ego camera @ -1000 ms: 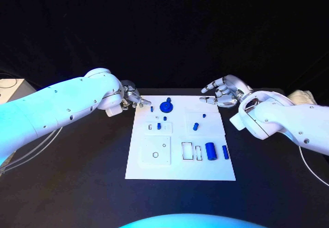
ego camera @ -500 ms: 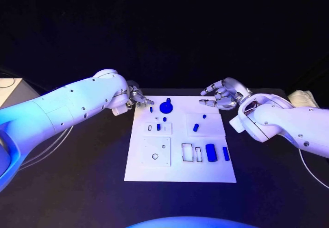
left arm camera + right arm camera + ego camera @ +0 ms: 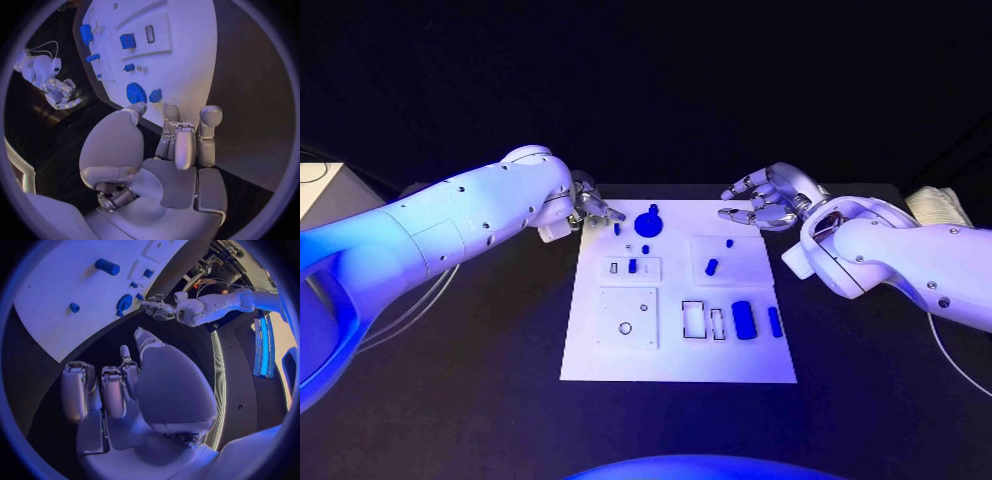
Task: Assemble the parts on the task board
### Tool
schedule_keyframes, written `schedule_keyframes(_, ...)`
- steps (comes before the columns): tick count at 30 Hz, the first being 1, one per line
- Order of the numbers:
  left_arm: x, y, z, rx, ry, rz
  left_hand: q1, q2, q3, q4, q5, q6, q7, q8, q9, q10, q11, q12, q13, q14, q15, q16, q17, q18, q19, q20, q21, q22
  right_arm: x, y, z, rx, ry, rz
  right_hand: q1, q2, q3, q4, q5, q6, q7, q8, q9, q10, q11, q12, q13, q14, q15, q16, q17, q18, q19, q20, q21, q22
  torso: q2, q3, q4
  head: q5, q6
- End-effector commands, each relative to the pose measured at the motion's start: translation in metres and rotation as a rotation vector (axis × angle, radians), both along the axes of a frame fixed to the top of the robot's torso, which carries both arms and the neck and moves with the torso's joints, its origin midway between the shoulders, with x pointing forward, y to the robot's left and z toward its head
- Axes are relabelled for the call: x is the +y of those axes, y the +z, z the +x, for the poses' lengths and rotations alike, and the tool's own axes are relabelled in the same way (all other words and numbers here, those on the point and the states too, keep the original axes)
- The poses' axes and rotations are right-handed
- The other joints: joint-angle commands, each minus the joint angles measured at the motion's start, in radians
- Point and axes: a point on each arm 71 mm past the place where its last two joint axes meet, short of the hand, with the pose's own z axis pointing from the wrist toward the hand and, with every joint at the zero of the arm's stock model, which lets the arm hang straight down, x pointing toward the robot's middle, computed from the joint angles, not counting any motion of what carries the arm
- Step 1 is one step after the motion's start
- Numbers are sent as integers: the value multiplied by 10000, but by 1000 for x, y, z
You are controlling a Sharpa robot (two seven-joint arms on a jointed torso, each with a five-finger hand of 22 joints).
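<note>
Head view first, from the near edge outward: I see the task board (image 3: 678,360) lying flat in the middle of the black desk (image 3: 473,400), its near strip bare white. Just beyond that strip sits a square plate with a small oval hole (image 3: 626,318) on the board's left half, and beside it to the right two empty rectangular slots, then a thick blue cylinder (image 3: 743,319) and a thinner blue bar (image 3: 775,320) lying side by side, apart from each other. Farther on, a small blue peg (image 3: 632,266) stands in a recessed block on the left half, and a blue pin (image 3: 711,267) lies tilted on a raised square on the right half. Near the far edge a round blue knob part (image 3: 649,224) sits left of centre, with a small blue stud (image 3: 617,229) just beside it.

My left hand (image 3: 583,208) hovers at the board's far left corner, close to the knob part but not touching it; the left wrist view shows its fingers (image 3: 177,142) apart with nothing between them, so it is released. My right hand (image 3: 769,203) hangs above the desk just off the board's far right corner, fingers loosely curled and spread, grasping nothing, well apart from every part.
</note>
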Motion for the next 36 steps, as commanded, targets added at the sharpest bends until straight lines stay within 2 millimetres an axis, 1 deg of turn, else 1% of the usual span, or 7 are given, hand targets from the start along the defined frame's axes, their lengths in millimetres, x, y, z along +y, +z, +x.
schedule_keyframes(1,-5,-1,-1,242,-318,-112,138,20,-49,-19,19,-73,15,-47,-21,-65,-28,-47,11,349,46,-19,861,80,-42,2,-57,4,2,0,-1,-42,189,-19,-32,-15,31,13,35,-39,49,31,-14,-45,2,-37,1227,982,44,-47,2401,88,440,44,-50,1539,-10,6,-2,-12,-26)
schedule_keyframes(12,-7,-4,-1,382,-385,-76,156,41,-45,-21,13,-66,18,-54,-32,-66,-24,-36,24,358,51,-4,887,77,-39,8,-54,12,3,0,-1,-44,212,-17,-32,-15,31,13,35,-39,49,31,-14,-45,2,-37,1227,982,44,-47,2401,88,440,44,-50,1539,-4,-1,3,-36,-41)
schedule_keyframes(21,-7,-5,-1,413,-337,-99,403,195,37,-41,8,1,21,-92,-104,-105,-17,6,28,351,66,8,887,78,-38,38,-48,31,3,0,-1,-42,213,-24,-48,-6,61,6,49,-53,50,34,-21,-44,1,-38,1223,981,45,-49,2399,88,440,44,-56,1538,-14,4,6,-47,-73)
schedule_keyframes(22,-7,-5,-1,421,-333,-114,500,256,82,-45,11,30,11,-92,-119,-97,-24,33,51,352,62,15,894,80,-38,42,-46,35,3,0,-1,-41,213,-25,-48,-6,61,6,49,-53,50,34,-21,-44,1,-38,1223,981,45,-49,2399,88,440,44,-56,1538,-13,4,9,-55,-97)
schedule_keyframes(28,-8,-6,-2,566,-361,-231,1212,499,486,-118,8,150,-69,-40,-157,-85,-96,113,86,370,6,55,935,76,-5,24,-9,98,3,0,-1,-40,215,-28,-48,-6,61,6,49,-53,50,34,-21,-44,1,-38,1223,981,45,-49,2399,88,440,44,-56,1538,-15,8,5,-52,-106)
schedule_keyframes(33,-9,-6,-3,717,-423,-338,1788,526,962,-215,3,154,-124,14,-150,-65,-146,134,79,392,-43,87,974,67,25,-14,23,149,3,0,-1,-37,218,-29,-48,-6,61,6,49,-53,50,34,-21,-44,1,-38,1223,981,45,-49,2399,88,440,44,-56,1538,-4,8,9,-64,-115)
schedule_keyframes(36,-9,-6,-3,772,-448,-387,1939,512,1144,-251,4,162,-141,35,-147,-36,-163,149,91,401,-52,100,990,61,38,-24,37,173,3,0,-1,-35,219,-30,-48,-6,61,6,49,-53,50,34,-21,-44,1,-38,1223,981,45,-49,2399,88,440,44,-56,1538,-5,13,10,-50,-127)
